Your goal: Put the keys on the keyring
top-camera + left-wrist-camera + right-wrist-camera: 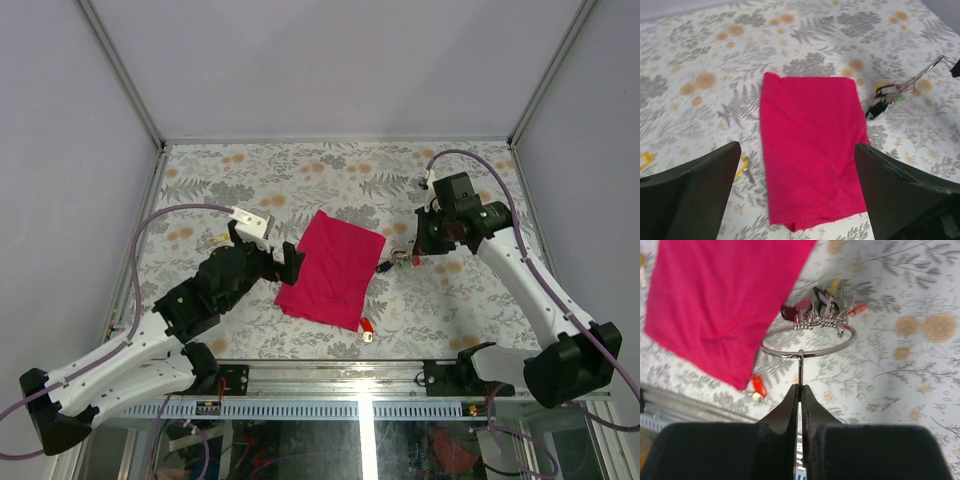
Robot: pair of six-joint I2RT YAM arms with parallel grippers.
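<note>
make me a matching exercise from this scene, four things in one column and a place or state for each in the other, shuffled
Things
1. left gripper
2. right gripper
3. folded magenta cloth
4. small key with a red plastic head

Places or states
a. on the table just off the cloth's near corner
b. jaws wide open, at the cloth's left edge
c. lying flat between the two grippers
d. jaws shut on a thin metal piece hooked to the thin silver keyring

Pairs: 1-b, 2-d, 3-c, 4-a
</note>
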